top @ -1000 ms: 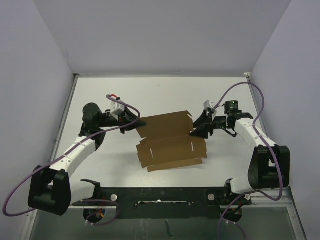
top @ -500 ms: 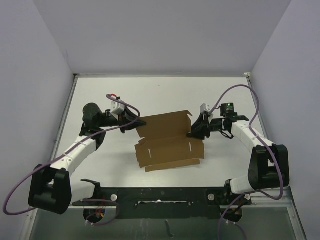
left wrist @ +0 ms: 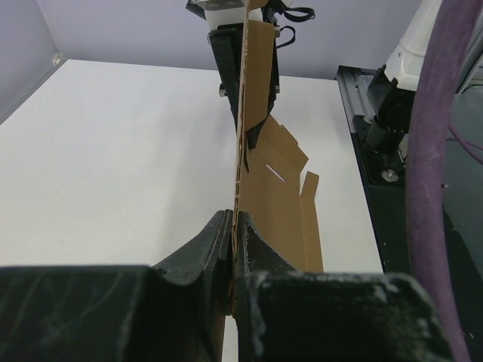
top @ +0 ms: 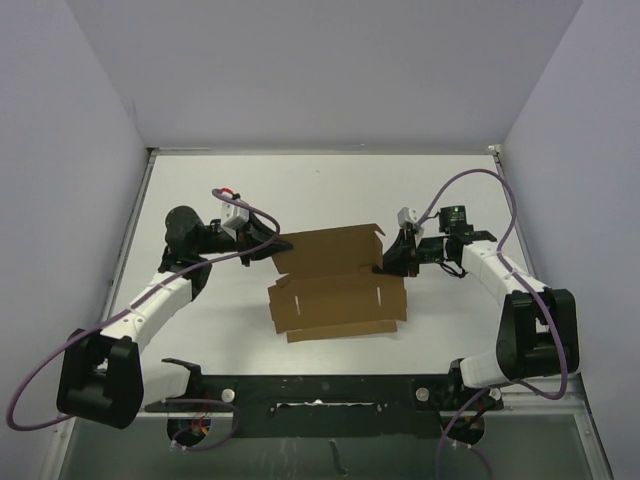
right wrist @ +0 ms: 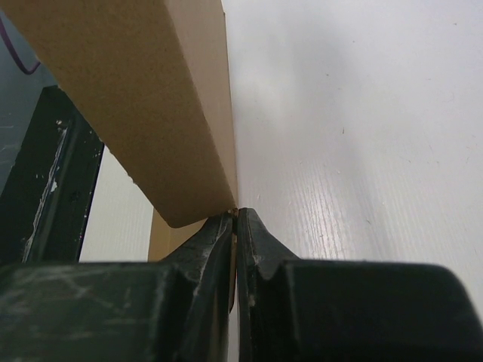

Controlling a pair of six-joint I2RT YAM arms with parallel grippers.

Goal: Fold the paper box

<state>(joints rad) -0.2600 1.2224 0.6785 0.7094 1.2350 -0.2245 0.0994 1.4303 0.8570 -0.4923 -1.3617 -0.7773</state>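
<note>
I have the plain brown thin cardboard die-cut box sheet at the middle of the white table, between the two arms; its near panel, the one with slits and tabs, slopes down toward 6 o'clock, while the far panel is lifted off the surface along the fold.

My left arm rises from its base at 7 o'clock, bends its elbow out at 9 o'clock and runs its forearm low toward 3 o'clock; the left gripper meets the sheet at its 10 o'clock corner; in the left wrist view the black fingers are clenched on the cardboard, which stands edge-on and upright between them.

My right arm rises from its base at 5 o'clock, with the forearm angled across toward 9 o'clock and a purple cable looping above it; the right gripper sits at the sheet's 3 o'clock edge, beside the fold; in the right wrist view its fingers are pinched tight on a thin cardboard edge, with a rounded flap corner just above the tips.

Both claws grasp the same raised panel from opposite ends.
</note>
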